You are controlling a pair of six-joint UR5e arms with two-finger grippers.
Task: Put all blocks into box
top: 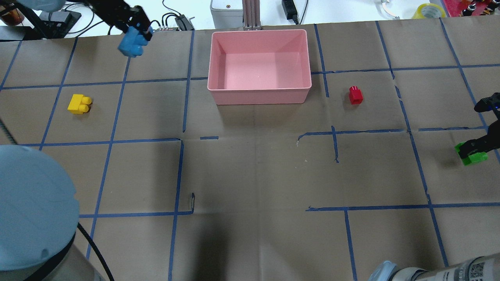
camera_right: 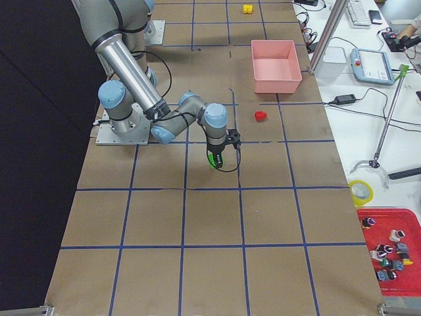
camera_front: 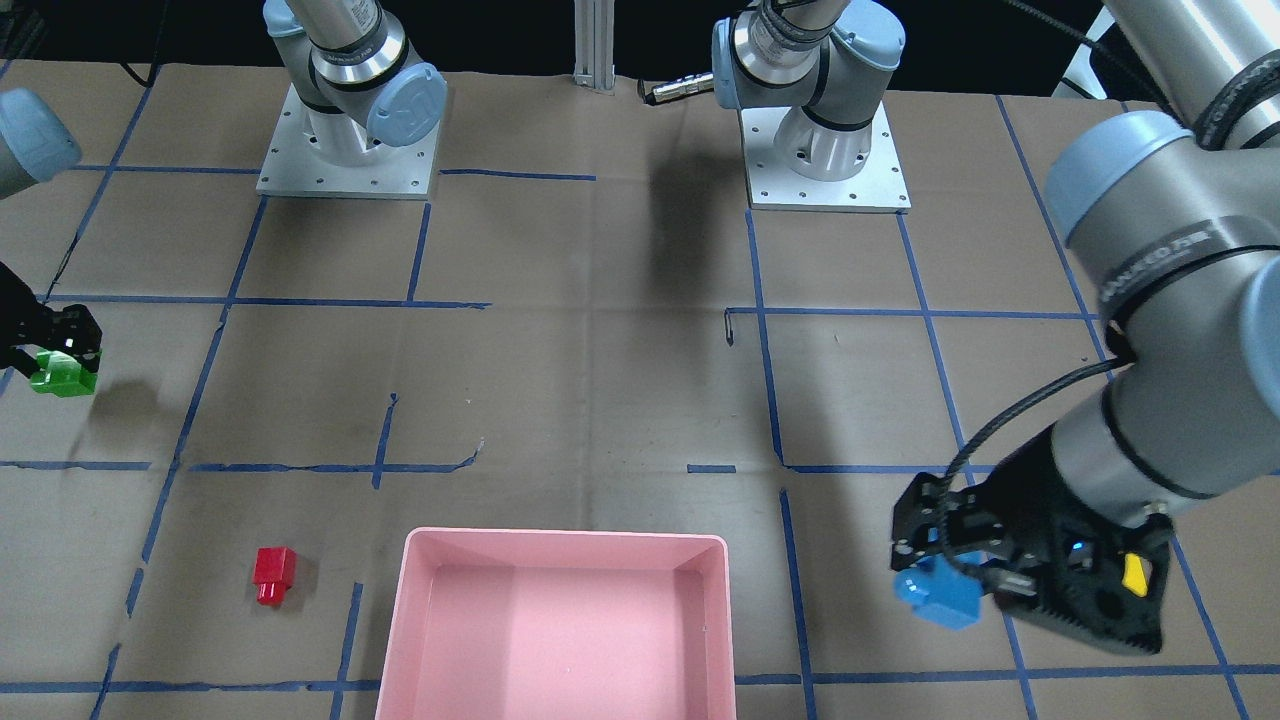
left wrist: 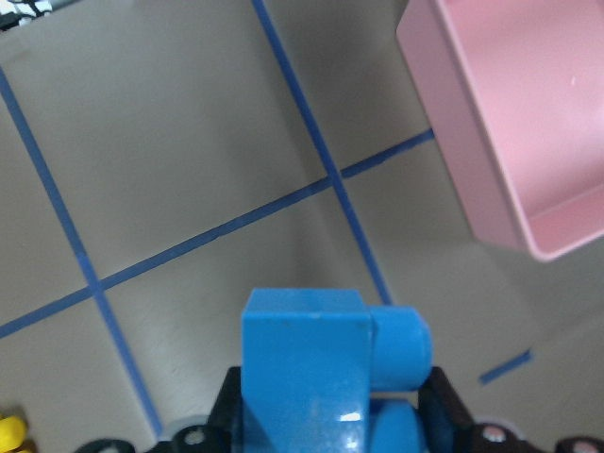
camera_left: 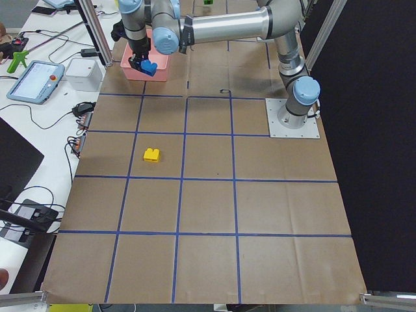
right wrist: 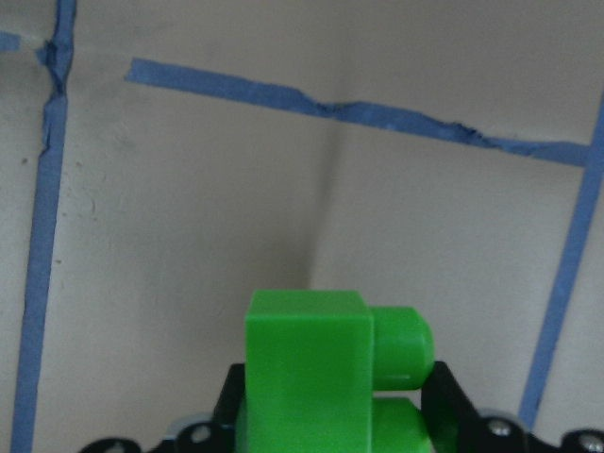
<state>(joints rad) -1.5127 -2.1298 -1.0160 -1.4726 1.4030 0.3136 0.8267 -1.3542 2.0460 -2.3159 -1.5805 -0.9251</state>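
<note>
Blocks all sit outside the box (top: 259,97) as you look at it. You have the blue block (top: 132,43) clamped between the closed fingers of the left gripper (top: 137,32), held above the table just off the box's left end, its studs pointing sideways in the wrist view. The right gripper (top: 478,146) is closed around the green block (top: 472,154) far out toward the table's right edge, low over the surface; you cannot tell whether it touches. The red block (top: 356,95) lies on the table near the box's right end, and the yellow block (top: 79,104) lies well apart on the left side. The pink box stands at the far edge, midway across.

Under everything you see brown paper (top: 254,175) marked into squares by blue tape (camera_front: 300,302), torn and wavy in places. Both arms are bolted to square metal plates (camera_front: 345,150). Beyond the far edge runs a white bench (top: 343,9) with cables and a roll of yellow tape (top: 429,9). A tablet (camera_left: 36,81) and a red tray (camera_right: 367,260) of small parts rest on it.
</note>
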